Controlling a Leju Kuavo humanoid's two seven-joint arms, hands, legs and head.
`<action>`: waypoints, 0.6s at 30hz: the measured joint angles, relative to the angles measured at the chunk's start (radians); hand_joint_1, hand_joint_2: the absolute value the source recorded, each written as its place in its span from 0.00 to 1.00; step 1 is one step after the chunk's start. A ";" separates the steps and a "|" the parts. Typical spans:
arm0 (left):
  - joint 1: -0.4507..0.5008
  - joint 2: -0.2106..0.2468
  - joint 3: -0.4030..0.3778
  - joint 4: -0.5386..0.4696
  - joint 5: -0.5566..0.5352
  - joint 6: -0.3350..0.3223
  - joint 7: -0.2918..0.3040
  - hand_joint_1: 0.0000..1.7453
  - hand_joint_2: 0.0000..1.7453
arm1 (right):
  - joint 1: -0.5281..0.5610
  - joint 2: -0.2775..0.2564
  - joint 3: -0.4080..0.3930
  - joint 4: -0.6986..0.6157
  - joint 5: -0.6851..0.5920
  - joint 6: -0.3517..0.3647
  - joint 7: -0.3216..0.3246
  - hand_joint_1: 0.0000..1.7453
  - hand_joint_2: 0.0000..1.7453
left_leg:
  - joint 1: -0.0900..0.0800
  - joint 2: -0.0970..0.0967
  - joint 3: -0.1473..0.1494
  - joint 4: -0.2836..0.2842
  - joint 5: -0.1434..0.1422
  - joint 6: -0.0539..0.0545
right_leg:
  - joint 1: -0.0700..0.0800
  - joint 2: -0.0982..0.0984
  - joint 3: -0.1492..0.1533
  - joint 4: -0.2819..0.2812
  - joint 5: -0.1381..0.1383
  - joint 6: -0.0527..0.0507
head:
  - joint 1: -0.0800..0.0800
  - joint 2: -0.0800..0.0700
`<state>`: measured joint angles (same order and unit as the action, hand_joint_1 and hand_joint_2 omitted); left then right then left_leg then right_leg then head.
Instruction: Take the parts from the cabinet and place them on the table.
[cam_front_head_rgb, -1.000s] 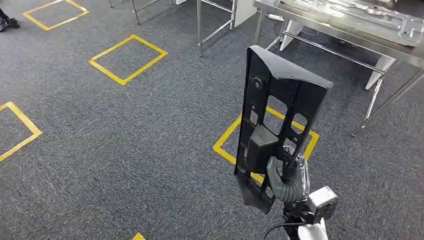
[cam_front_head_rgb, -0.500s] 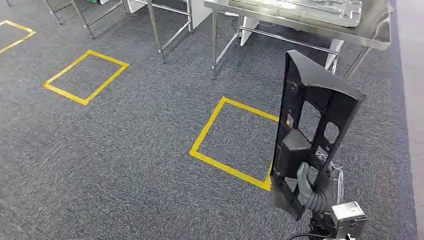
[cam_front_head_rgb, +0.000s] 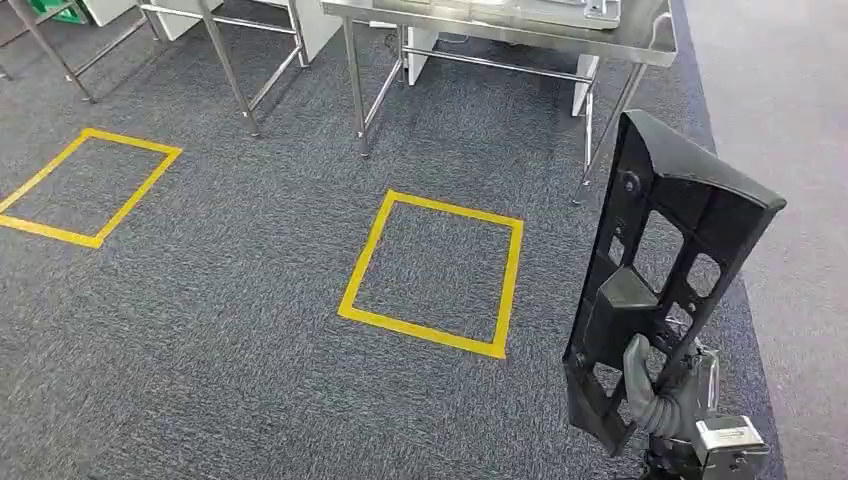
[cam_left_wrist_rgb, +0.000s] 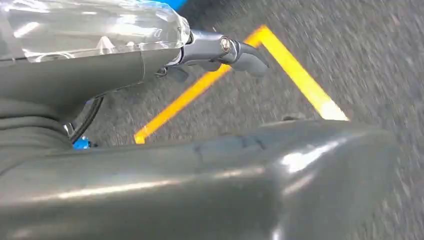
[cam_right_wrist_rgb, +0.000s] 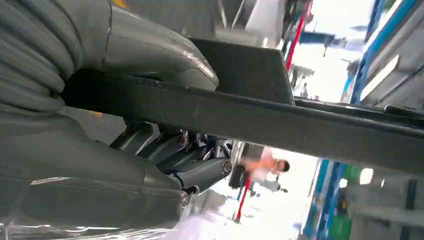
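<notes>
A long black plastic part (cam_front_head_rgb: 660, 260) with cut-out openings stands upright at the lower right of the head view. My right hand (cam_front_head_rgb: 665, 395) grips it near its lower end. In the right wrist view the thumb lies over the part's black edge (cam_right_wrist_rgb: 300, 125) and the fingers (cam_right_wrist_rgb: 200, 172) curl under it. The steel table (cam_front_head_rgb: 640, 45) stands ahead at the top of the head view, with silver metal parts (cam_front_head_rgb: 540, 8) lying on it. My left hand (cam_left_wrist_rgb: 150, 65) hangs over the carpet, holding nothing, with its fingers (cam_left_wrist_rgb: 240, 50) stretched out.
A yellow taped square (cam_front_head_rgb: 435, 272) marks the grey carpet in front of the table; another square (cam_front_head_rgb: 85, 185) lies to the left. Legs of a second steel table (cam_front_head_rgb: 225, 60) stand at the upper left. A blurred person (cam_right_wrist_rgb: 265, 167) appears far off in the right wrist view.
The whole view has swung to the right: the table is now straight ahead. The black part stays upright in my right hand's grip.
</notes>
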<state>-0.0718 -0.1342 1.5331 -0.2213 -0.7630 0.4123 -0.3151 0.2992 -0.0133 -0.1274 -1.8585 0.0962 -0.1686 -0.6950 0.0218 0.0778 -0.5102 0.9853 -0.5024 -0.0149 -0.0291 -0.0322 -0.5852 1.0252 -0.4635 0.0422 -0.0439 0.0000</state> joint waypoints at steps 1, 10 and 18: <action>-0.003 0.004 0.000 0.000 -0.001 -0.007 0.002 0.00 0.00 | 0.008 0.005 -0.009 -0.001 0.003 -0.005 0.000 1.00 1.00 | -0.002 0.002 0.005 0.003 -0.008 -0.008 | 0.005 0.005 0.001 -0.007 -0.002 -0.010 | 0.000 0.000; 0.004 0.043 -0.005 -0.002 -0.014 -0.067 0.018 0.00 0.00 | 0.041 0.040 -0.044 -0.014 0.060 -0.032 0.024 1.00 1.00 | 0.003 -0.067 -0.175 0.342 -0.122 -0.031 | 0.018 0.036 0.066 -0.012 -0.054 -0.073 | -0.001 0.000; 0.010 0.043 -0.012 -0.002 -0.032 -0.091 0.014 0.00 0.00 | 0.016 0.059 -0.048 -0.024 0.104 -0.052 0.084 1.00 1.00 | -0.034 -0.077 -0.106 0.049 0.057 0.033 | 0.022 0.066 0.153 -0.021 -0.118 -0.049 | -0.002 0.000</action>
<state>-0.0618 -0.0908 1.5210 -0.2235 -0.7946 0.3216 -0.3010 0.3151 0.0462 -0.1751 -1.8826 0.2003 -0.2209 -0.6111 -0.0126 0.0010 -0.6164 1.0347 -0.4455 0.0181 -0.0074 0.0336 -0.4318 1.0039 -0.5810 -0.0065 -0.0454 0.0000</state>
